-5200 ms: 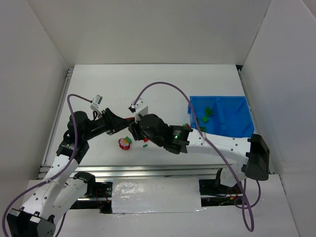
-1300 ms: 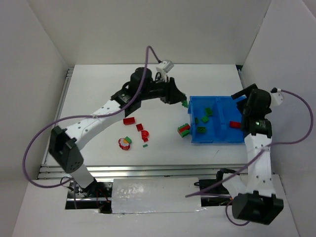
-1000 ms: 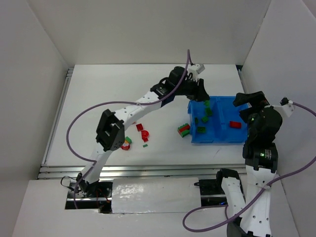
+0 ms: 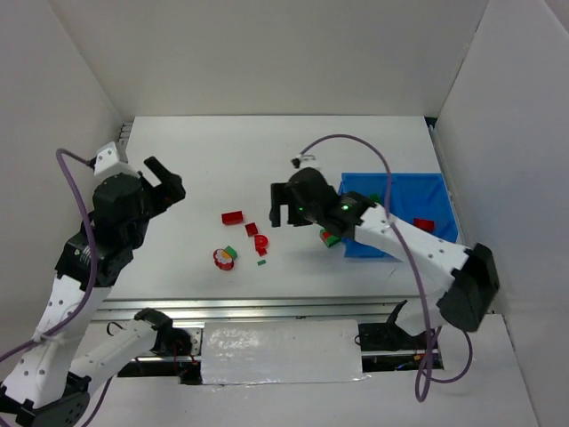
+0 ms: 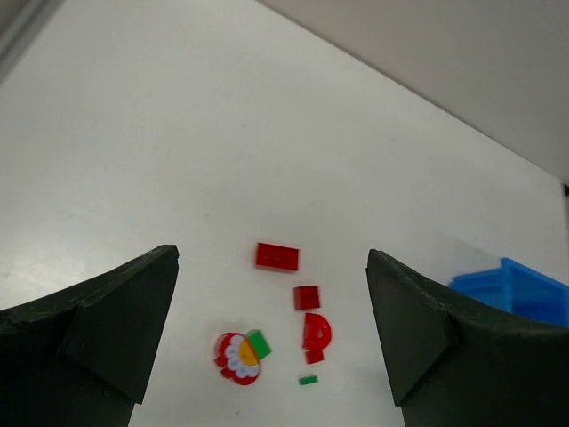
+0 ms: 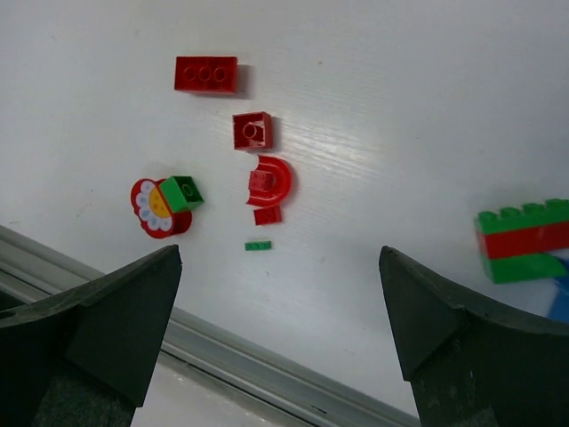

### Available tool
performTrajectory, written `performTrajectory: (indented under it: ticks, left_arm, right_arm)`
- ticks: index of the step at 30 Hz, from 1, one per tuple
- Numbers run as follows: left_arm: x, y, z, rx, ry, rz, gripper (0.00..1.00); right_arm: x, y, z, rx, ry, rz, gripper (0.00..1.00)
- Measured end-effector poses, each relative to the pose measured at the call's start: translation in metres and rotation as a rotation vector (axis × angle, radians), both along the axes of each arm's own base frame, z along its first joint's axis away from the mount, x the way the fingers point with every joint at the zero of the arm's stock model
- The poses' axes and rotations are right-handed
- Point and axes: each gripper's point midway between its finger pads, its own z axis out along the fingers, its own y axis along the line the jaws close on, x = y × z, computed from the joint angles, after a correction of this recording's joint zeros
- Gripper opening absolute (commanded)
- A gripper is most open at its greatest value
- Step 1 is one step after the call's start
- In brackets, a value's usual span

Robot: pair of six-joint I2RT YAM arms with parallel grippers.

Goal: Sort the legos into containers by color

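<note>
Loose legos lie mid-table: a long red brick [image 4: 232, 217] [image 5: 277, 256] [image 6: 206, 74], a red square [image 6: 252, 131], a red arch [image 6: 269, 181], a thin green plate [image 6: 259, 245] and a round red-white piece [image 4: 226, 257] [image 6: 160, 206] with a green cube on it. A red-green stack [image 4: 331, 237] [image 6: 524, 240] sits against the blue bin [image 4: 404, 200] [image 5: 524, 294], which holds a red brick [image 4: 424, 224]. My left gripper [image 4: 169, 181] [image 5: 270, 267] hangs open and empty at the far left. My right gripper [image 4: 274, 212] [image 6: 279, 258] is open and empty just right of the loose pieces.
White walls box in the table on three sides. A metal rail [image 4: 267, 307] [image 6: 267, 374] runs along the near edge. My right arm crosses over the bin's left compartment and hides most of it.
My left arm has drawn back from above the bin to the far left, and its jaws have opened. My right arm has swung from beside the bin to the table's middle.
</note>
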Motion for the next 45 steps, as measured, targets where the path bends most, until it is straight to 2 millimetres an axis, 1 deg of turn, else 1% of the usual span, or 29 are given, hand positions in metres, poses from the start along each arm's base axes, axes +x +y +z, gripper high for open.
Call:
performTrajectory:
  ticks: [1,3,6,10,11,13,15,16,18,19,22,25,26,27,30,31,33,34,35,36,37,40,41,43,45]
  left_arm:
    - [-0.009,0.013,-0.006,0.016,0.026,0.046,1.0]
    - [-0.019,0.025,-0.015,0.044,0.067,0.087,1.0]
    - [-0.034,0.038,-0.029,0.084,0.112,0.121,1.0]
    - [-0.051,0.054,-0.053,0.155,0.174,0.158,1.0]
    - [-0.053,0.056,-0.057,0.165,0.179,0.163,0.99]
    - [-0.058,0.06,-0.068,0.185,0.188,0.167,1.0]
    - [-0.062,0.063,-0.081,0.202,0.202,0.167,1.0]
    - [-0.064,0.064,-0.086,0.208,0.211,0.165,1.0]
    - [-0.064,0.063,-0.09,0.223,0.221,0.153,1.0]
    - [-0.064,0.062,-0.09,0.224,0.221,0.147,0.99]
    - [-0.06,0.058,-0.089,0.219,0.216,0.129,0.99]
    - [-0.057,0.055,-0.09,0.229,0.221,0.106,1.0]
    - [-0.056,0.053,-0.091,0.23,0.222,0.097,1.0]
    - [-0.055,0.052,-0.091,0.229,0.223,0.089,0.99]
    - [-0.052,0.048,-0.091,0.234,0.222,0.063,1.0]
    - [-0.052,0.047,-0.092,0.235,0.223,0.057,0.99]
    - [-0.05,0.045,-0.093,0.234,0.227,0.049,1.0]
    - [-0.049,0.044,-0.094,0.234,0.23,0.045,0.99]
    - [-0.049,0.044,-0.094,0.234,0.231,0.042,0.99]
    - [-0.048,0.043,-0.095,0.238,0.233,0.037,1.0]
    - [-0.048,0.043,-0.096,0.241,0.234,0.033,0.99]
    - [-0.047,0.043,-0.098,0.241,0.243,0.028,1.0]
    - [-0.047,0.043,-0.098,0.239,0.245,0.026,1.0]
    - [-0.046,0.043,-0.099,0.236,0.248,0.024,1.0]
    - [-0.046,0.042,-0.099,0.235,0.249,0.019,0.99]
  right_arm:
    - [0.003,0.019,-0.006,-0.02,0.004,0.018,1.0]
    - [0.009,0.041,-0.016,-0.038,0.008,0.029,1.0]
    - [0.022,0.07,-0.041,-0.094,0.027,0.021,0.99]
    - [0.046,0.114,-0.077,-0.168,0.042,0.006,0.96]
    - [0.05,0.123,-0.089,-0.183,0.05,0.011,0.94]
    - [0.052,0.132,-0.11,-0.219,0.074,0.018,0.93]
    - [0.051,0.134,-0.13,-0.257,0.102,0.025,0.9]
    - [0.05,0.135,-0.135,-0.269,0.112,0.027,0.89]
    - [0.049,0.134,-0.146,-0.29,0.129,0.029,0.85]
    - [0.048,0.133,-0.15,-0.299,0.137,0.031,0.81]
    - [0.047,0.132,-0.156,-0.314,0.148,0.031,0.74]
    - [0.047,0.132,-0.162,-0.322,0.154,0.031,0.72]
    - [0.047,0.131,-0.166,-0.329,0.159,0.031,0.67]
    - [0.047,0.13,-0.168,-0.335,0.162,0.033,0.65]
    - [0.046,0.129,-0.178,-0.348,0.175,0.036,0.54]
    - [0.046,0.129,-0.18,-0.349,0.181,0.037,0.48]
    - [0.047,0.127,-0.181,-0.352,0.185,0.043,0.43]
    - [0.048,0.127,-0.181,-0.349,0.185,0.045,0.36]
    - [0.049,0.127,-0.181,-0.348,0.188,0.047,0.26]
    - [0.05,0.127,-0.181,-0.346,0.188,0.047,0.04]
    - [0.051,0.127,-0.18,-0.343,0.186,0.045,0.0]
    - [0.051,0.124,-0.177,-0.342,0.179,0.044,0.0]
    - [0.051,0.122,-0.171,-0.338,0.173,0.04,0.0]
    - [0.053,0.117,-0.155,-0.325,0.152,0.027,0.0]
    - [0.055,0.11,-0.132,-0.301,0.124,0.01,0.0]
